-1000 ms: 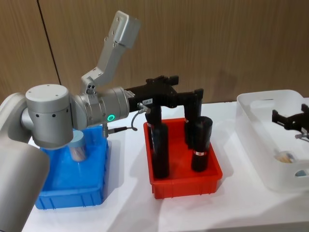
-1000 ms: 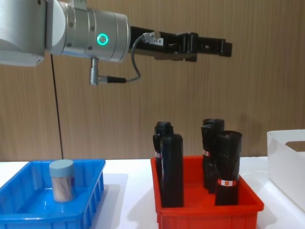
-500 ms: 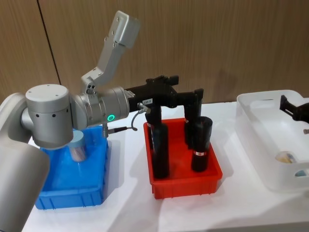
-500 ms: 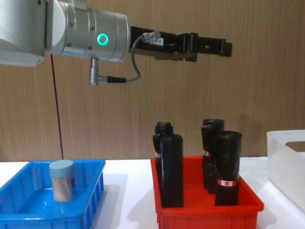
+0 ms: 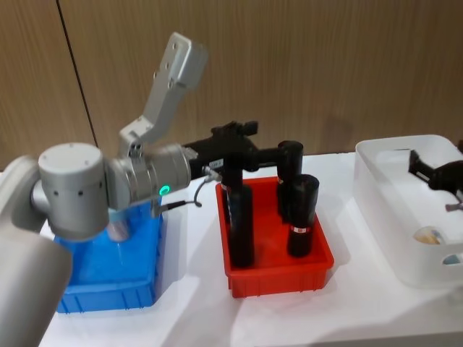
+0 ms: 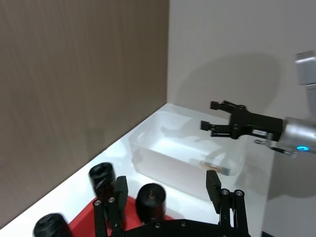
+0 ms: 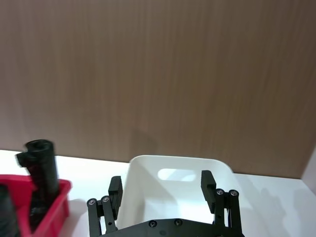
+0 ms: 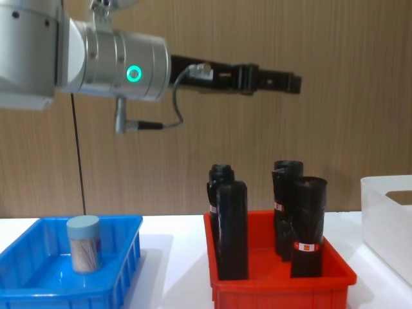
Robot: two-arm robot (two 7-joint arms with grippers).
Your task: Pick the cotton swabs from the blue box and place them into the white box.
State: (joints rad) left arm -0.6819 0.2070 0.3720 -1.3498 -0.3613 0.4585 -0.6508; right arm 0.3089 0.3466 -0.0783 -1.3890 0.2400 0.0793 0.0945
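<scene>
My left pincer (image 8: 291, 82) hangs high above the red bin (image 8: 277, 295), its jaws apart and empty. My right pincer (image 7: 161, 182) is over the white box (image 5: 376, 181), also open and holding nothing. One tub of cotton swabs (image 8: 84, 243) stands in the blue box (image 8: 132, 252), upright, with its long axis vertical and its lid (image 8: 84, 225) upward. I should descend from above, close on the clear wall under the lid, and lift straight. The pale shapes (image 5: 427, 233) in the white box are perhaps swabs.

From our chest we look up at the left gripper (image 8: 291, 82); from our head, down on it; both share the red bin (image 8: 277, 284) below it.
</scene>
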